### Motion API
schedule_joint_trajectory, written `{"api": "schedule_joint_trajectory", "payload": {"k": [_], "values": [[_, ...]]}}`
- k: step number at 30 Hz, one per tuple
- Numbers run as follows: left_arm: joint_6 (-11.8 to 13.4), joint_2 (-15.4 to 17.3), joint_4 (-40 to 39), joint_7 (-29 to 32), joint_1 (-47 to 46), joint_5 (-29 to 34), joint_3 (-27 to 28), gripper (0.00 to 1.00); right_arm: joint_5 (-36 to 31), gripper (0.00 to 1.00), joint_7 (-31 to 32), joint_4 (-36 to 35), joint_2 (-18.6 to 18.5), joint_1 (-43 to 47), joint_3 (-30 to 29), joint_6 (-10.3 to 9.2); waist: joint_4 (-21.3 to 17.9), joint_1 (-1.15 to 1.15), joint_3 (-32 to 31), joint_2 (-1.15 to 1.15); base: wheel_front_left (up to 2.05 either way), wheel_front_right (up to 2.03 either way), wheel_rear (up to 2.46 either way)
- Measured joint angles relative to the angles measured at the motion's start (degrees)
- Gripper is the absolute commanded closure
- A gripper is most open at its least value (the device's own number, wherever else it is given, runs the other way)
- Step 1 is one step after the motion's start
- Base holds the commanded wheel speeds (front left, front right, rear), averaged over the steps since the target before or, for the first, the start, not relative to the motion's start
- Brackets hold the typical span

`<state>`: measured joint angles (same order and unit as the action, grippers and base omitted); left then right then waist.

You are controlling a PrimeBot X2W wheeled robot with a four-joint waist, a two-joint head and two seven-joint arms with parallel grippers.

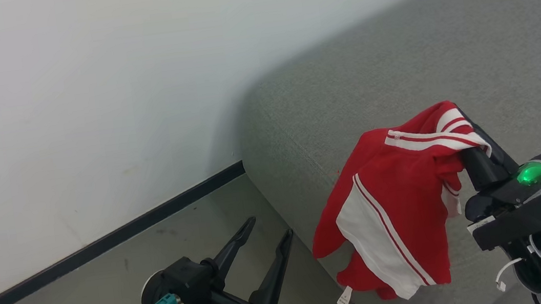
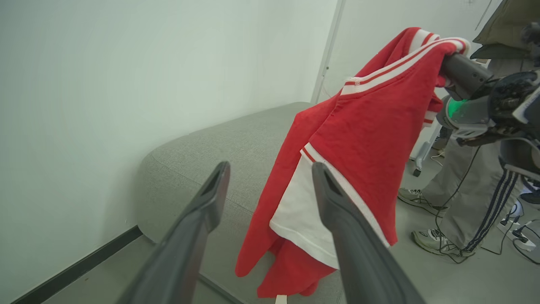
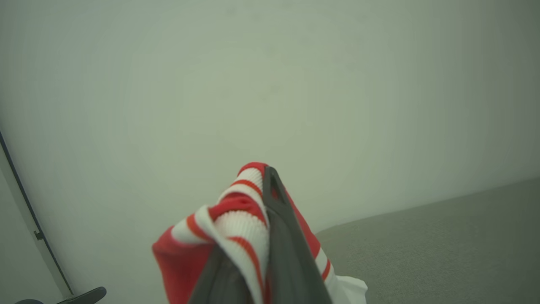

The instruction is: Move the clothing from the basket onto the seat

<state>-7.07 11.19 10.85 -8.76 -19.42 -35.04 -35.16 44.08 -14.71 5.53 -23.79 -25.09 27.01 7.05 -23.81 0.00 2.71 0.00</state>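
Against a pale wall (image 1: 87, 92), my right gripper (image 3: 263, 183) clamps the red clothing (image 1: 394, 193) over the grey seat (image 1: 394, 64), my left gripper (image 1: 269, 227) spread and empty.

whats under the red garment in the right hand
The grey seat edge lies beneath the red garment, which hangs from the shut right hand. The cushion patch behind the cloth is hidden.

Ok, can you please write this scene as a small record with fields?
seat: grey cushion, rounded edge
clothing: red with white trim, hanging in the air by the seat's edge, not yet laid on it
right hand: shut on the clothing's striped band
left hand: open, holding nothing
person: legs and shoes, seen in the left wrist view
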Motion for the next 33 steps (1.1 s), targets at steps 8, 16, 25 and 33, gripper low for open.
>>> {"api": "schedule_joint_trajectory", "payload": {"k": [8,16,25,33], "values": [[0.0,-0.5,0.1,0.0,-0.3,0.0,-0.8,0.00,-1.8,1.00,0.0,-4.6,-2.4,-0.1,-4.4,0.01,-2.6,0.00,1.5,0.00,0.00,0.00,0.00],[-0.1,-0.5,0.6,0.2,-1.6,0.0,-1.4,0.00,-4.3,1.00,0.0,-6.7,-5.5,-6.6,-6.0,0.02,-2.6,0.00,3.0,0.00,0.00,0.00,0.00],[-0.1,0.0,-0.9,0.9,-2.4,0.0,-1.9,0.00,-1.0,1.00,0.0,-1.2,-12.3,-16.6,-8.6,0.03,-1.9,0.00,5.4,0.00,0.00,0.00,0.00],[-0.1,1.2,-4.2,2.9,-4.4,1.2,-3.0,0.00,2.3,1.00,0.0,6.9,-19.4,-23.1,-10.1,0.03,-0.7,0.00,9.4,0.00,0.00,0.00,0.00]]}}
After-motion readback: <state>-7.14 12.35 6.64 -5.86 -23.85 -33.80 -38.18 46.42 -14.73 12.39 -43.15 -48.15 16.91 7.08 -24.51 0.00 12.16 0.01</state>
